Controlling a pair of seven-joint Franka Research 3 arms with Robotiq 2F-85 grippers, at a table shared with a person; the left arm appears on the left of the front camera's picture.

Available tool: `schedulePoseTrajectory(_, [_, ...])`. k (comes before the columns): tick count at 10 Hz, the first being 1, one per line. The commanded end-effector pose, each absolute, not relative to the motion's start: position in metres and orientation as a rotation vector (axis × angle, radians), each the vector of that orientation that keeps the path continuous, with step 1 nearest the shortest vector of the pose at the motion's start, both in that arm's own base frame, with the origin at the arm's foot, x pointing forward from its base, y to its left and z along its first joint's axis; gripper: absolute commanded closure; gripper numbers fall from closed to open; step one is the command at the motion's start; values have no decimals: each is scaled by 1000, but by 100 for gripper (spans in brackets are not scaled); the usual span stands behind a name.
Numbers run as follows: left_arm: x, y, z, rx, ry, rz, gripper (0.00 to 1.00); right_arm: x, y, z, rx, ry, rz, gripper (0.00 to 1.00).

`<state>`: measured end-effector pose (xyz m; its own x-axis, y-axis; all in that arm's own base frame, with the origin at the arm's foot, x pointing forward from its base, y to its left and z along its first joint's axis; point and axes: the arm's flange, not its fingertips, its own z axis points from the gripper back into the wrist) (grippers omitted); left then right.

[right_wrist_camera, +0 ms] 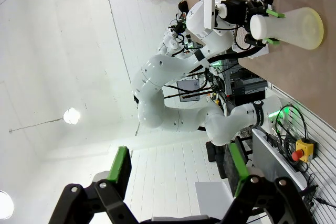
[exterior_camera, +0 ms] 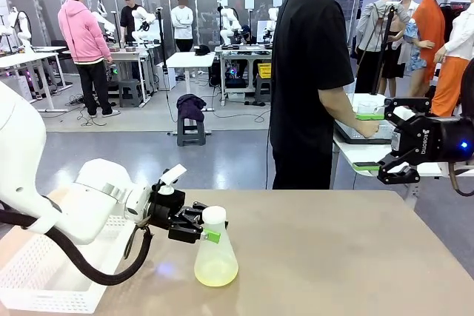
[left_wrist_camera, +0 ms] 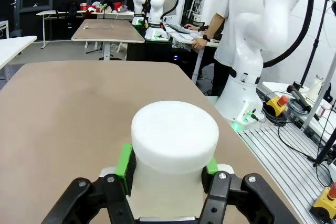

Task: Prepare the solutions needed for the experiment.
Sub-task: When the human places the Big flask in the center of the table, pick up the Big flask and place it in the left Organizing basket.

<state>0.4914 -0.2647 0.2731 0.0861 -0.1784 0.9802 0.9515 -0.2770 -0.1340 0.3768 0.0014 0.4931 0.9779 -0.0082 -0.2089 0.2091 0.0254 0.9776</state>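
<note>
Left gripper (exterior_camera: 209, 235) clamped on neck of conical flask (exterior_camera: 215, 257), standing on table (exterior_camera: 333, 257). Yellow-green solution (exterior_camera: 216, 275) shallow at bottom. Right gripper (exterior_camera: 391, 172) raised, jaws apart. White basket (exterior_camera: 52, 279) at left edge.

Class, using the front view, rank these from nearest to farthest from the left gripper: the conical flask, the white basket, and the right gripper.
1. Conical flask: its neck sits between the left gripper's fingers.
2. White basket: on the table's left edge, under that arm.
3. Right gripper: far right, raised off the table.
</note>
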Motion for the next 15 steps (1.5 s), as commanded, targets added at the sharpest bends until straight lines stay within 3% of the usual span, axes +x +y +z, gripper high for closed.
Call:
schedulePoseTrajectory(1, [489, -257, 273, -1376, -819, -1426, 100, 377, 1, 494, 1544, 165, -177, 10])
schedulePoseTrajectory(9, [465, -221, 376, -1326, -881, -1499, 100, 377, 1, 494, 1544, 165, -177, 10])
schedulePoseTrajectory(15, [443, -92, 460, -1150, -1113, -1446, 100, 377, 1, 494, 1544, 165, -177, 10])
